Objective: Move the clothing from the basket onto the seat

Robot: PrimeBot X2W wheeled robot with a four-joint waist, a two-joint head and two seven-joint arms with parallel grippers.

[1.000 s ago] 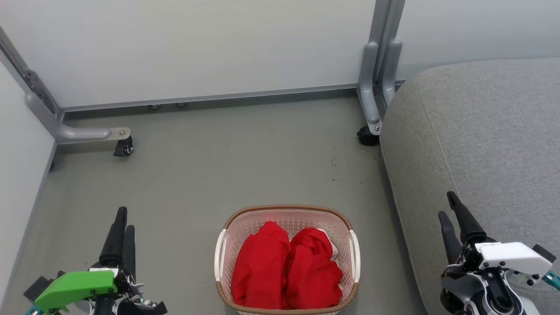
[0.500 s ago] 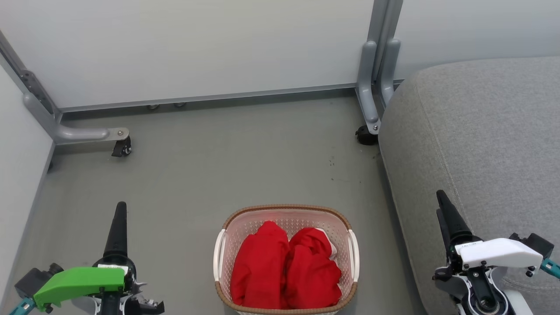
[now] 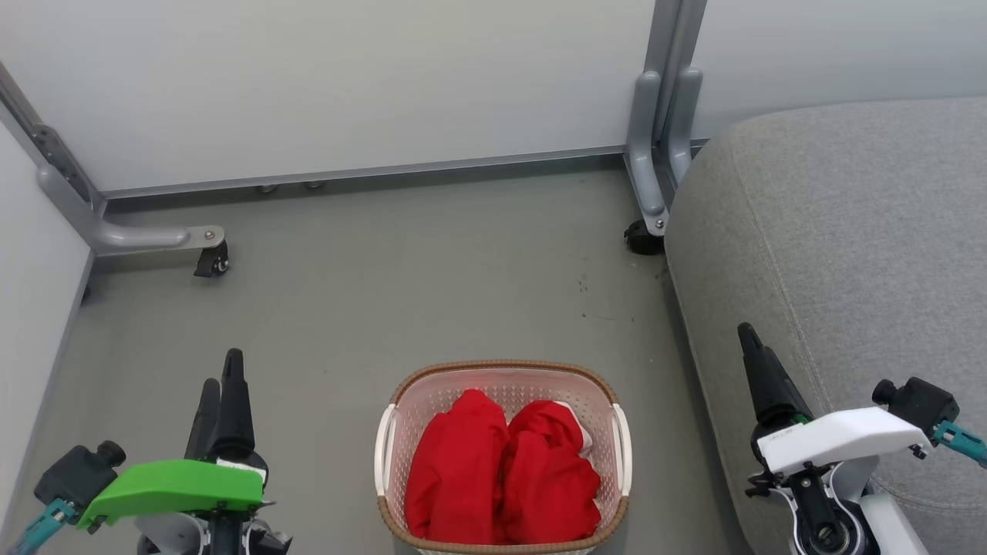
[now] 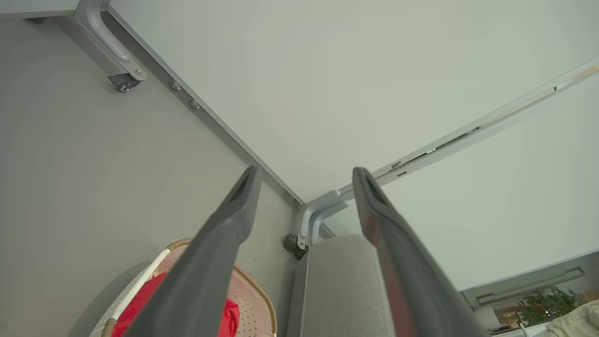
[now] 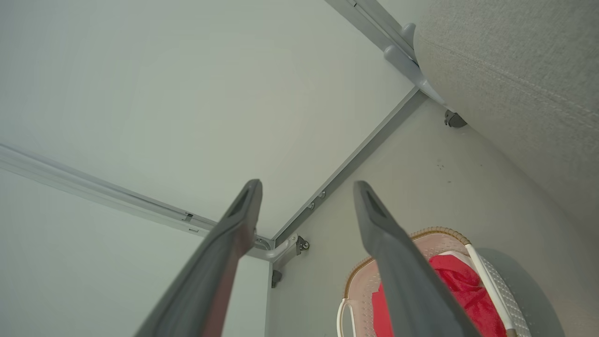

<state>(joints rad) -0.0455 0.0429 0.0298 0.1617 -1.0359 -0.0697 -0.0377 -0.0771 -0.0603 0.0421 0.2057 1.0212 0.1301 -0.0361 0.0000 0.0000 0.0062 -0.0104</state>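
Head view: the left gripper (image 3: 221,370) and right gripper (image 3: 752,347) have rolled over and edged toward the cream perforated plastic basket (image 3: 505,364), where the bright red fabric clothing (image 3: 501,470) lies untouched, none yet on the grey woven sofa seat (image 3: 848,231). Left wrist view, then right: both pairs of dark fingers (image 4: 224,243) stand apart and empty, so the reach looks only just begun.

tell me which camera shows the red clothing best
The head view: it looks straight down on the clothing, both pieces side by side in the basket. The left wrist view catches a red sliver at its bottom edge; the right wrist view, a larger, cut-off patch.
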